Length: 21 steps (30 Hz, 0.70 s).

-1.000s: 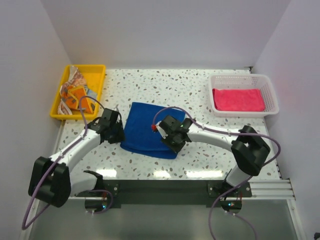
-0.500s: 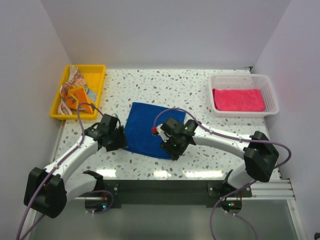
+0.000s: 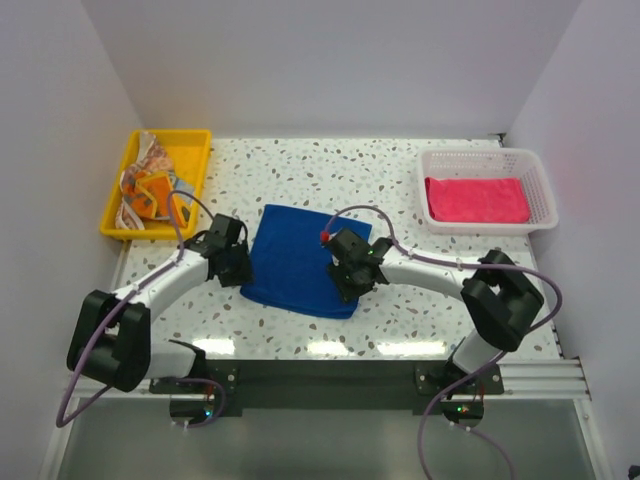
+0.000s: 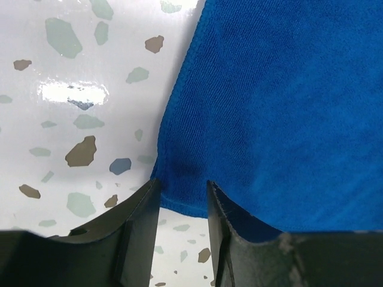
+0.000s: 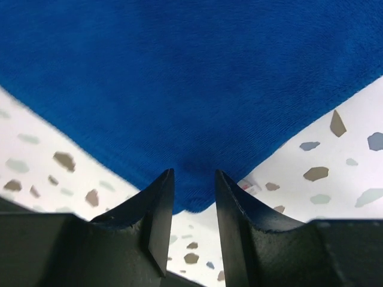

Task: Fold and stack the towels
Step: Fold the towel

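Observation:
A royal blue towel (image 3: 298,262) lies folded flat in the middle of the table. My left gripper (image 3: 238,270) is at its left near corner. In the left wrist view that gripper (image 4: 182,188) is open, and its fingers straddle the towel's corner (image 4: 179,197) without pinching it. My right gripper (image 3: 349,280) is at the towel's right near corner. The right wrist view shows it (image 5: 194,176) open too, with the blue corner (image 5: 191,197) between its fingertips. A hot pink towel (image 3: 476,199) lies folded in the white basket. Crumpled orange towels (image 3: 150,187) sit in the yellow tray.
The yellow tray (image 3: 192,141) stands at the far left corner. The white mesh basket (image 3: 485,155) stands at the far right. White walls close off the left, back and right sides. Speckled tabletop (image 3: 400,190) runs between the towel and the basket.
Both grippers shifted along the blue towel's near corners: out toward the near edge, then back. Their jaws widened. The towel still lies flat.

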{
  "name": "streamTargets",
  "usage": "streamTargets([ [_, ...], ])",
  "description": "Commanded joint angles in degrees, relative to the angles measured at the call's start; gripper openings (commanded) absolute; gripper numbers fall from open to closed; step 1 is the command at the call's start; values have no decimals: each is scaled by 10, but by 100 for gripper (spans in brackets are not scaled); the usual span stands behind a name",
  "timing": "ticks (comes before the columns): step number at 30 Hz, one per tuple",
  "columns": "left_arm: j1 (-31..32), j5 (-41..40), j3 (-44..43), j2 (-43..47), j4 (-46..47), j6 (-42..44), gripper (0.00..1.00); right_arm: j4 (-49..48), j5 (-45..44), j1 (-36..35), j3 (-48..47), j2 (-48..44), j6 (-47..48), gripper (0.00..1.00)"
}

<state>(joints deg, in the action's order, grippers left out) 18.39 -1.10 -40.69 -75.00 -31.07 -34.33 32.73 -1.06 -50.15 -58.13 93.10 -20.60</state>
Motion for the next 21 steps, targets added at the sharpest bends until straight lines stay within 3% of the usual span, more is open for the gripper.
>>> streamTargets([
  [1, -3, -8, 10, -12, 43, 10, 41, -69, -21, 28, 21, 17, -50, 37],
  [5, -3, -14, 30, -17, 59, -2, 36, -84, -17, 69, 18, 61, -26, 35],
  [12, -1, 21, 77, 7, 94, -48, 36, -57, -62, 141, -36, 96, 27, 34],
  [16, 1, 34, 93, 50, 94, -70, 41, -19, -71, 145, -52, 56, 29, 36],
  [21, 3, 42, 103, 93, 87, -78, 46, 27, -69, 144, 1, 4, 21, 38],
])
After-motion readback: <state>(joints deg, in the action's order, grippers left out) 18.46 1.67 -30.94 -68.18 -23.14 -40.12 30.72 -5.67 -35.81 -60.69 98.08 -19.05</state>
